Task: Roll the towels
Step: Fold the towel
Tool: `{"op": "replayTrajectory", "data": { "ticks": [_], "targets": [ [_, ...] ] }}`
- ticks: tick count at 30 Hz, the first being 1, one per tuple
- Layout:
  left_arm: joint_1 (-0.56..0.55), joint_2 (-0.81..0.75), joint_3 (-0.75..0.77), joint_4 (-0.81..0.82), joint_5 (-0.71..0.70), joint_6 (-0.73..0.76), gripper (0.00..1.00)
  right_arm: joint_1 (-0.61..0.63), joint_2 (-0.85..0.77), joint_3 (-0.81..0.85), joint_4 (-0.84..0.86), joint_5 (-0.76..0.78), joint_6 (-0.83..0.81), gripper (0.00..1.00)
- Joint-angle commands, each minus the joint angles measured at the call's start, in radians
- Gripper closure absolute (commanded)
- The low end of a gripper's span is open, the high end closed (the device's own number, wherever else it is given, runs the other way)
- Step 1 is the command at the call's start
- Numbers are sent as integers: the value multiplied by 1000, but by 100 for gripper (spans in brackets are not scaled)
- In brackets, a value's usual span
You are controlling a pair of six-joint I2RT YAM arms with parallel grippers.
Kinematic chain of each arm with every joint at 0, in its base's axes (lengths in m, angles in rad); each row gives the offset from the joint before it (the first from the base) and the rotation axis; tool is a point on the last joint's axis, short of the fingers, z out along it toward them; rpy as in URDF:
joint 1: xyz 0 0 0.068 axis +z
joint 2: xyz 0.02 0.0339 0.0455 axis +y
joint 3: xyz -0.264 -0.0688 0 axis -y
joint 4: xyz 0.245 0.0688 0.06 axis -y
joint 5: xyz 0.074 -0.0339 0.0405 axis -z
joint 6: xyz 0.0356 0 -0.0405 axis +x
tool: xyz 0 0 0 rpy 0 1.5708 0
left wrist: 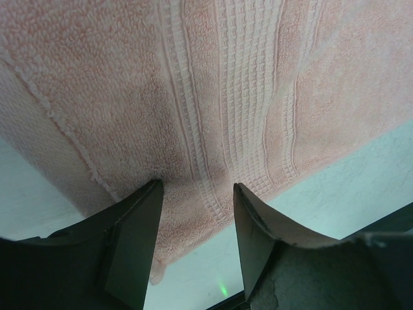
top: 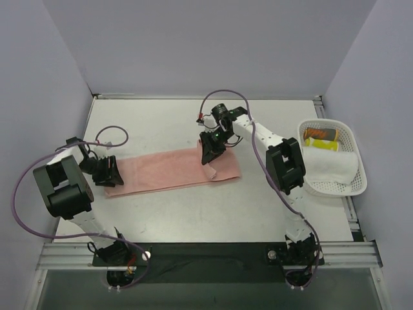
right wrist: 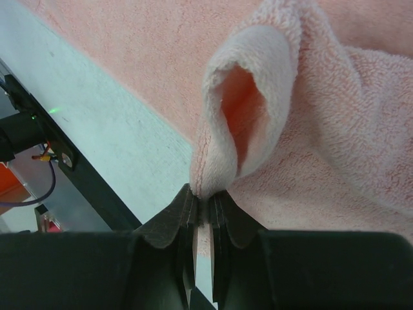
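The salmon-pink towel point(top: 169, 170) lies stretched flat across the middle of the table. My right gripper point(top: 211, 155) is shut on the towel's edge point(right wrist: 205, 187) near its right end and lifts a small fold of it point(right wrist: 248, 116). My left gripper point(top: 113, 172) is open at the towel's left end, its jaws standing over the ribbed band of the towel point(left wrist: 213, 148). The white towel point(top: 332, 166) lies folded in the white mesh basket point(top: 359, 185) at the right.
The basket also holds an orange can point(top: 321, 134) and a yellow packet point(top: 321, 144). Grey walls stand close on the left, back and right. A metal rail point(top: 206, 253) runs along the near table edge.
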Motion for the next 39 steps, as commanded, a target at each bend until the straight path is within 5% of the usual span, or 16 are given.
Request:
{"op": "replayTrajectory", "data": {
  "ticks": [1,39],
  "targets": [
    [-9,5,-3,41,-29,2,41,19,20,60,10,-38,51,100],
    [-29,54,2,43,-58,1,41,138,163,193,70,-7,159,100]
  ]
}}
